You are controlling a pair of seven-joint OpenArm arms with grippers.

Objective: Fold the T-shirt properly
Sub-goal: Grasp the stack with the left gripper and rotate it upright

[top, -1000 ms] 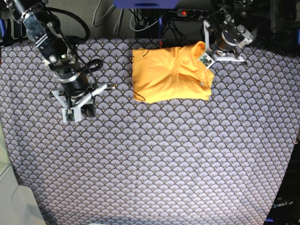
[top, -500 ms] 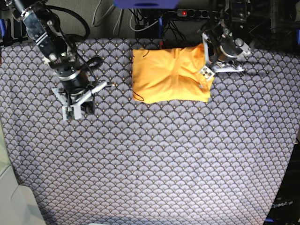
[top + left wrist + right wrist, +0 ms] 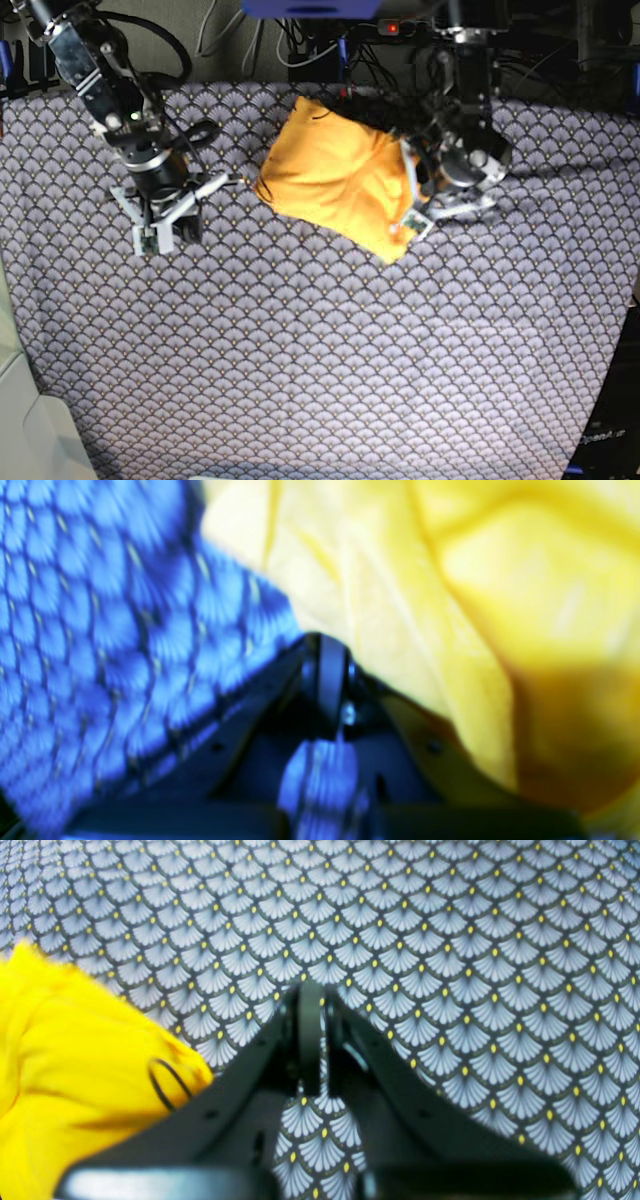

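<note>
T-shirt [image 3: 340, 178] is folded into a compact bundle on the far middle of the patterned cloth [image 3: 320, 340]. It sits skewed, one corner pointing toward the near side, and its edges do not line up with the cloth's far edge. A thin dark loop [image 3: 167, 1080] lies on the shirt's corner in my right wrist view; I can't tell what it is.

My left claw [image 3: 415, 222] is at the shirt's right edge, right against the fabric. The jaws are fully closed. The left wrist view is blurry: the closed tip sits where yellow fabric meets the cloth, and I can't see any fabric pinched between the jaws. From the base view I can't tell either.

My right claw [image 3: 160, 232] is well to the left of the shirt and clear of it, pointing down at the cloth. Its jaws are pressed together with nothing in them. The right wrist view shows only bare cloth past the tip, with the shirt's corner off to the left.

Cables and a power strip [image 3: 400, 28] run along the far edge, behind the cloth.
</note>
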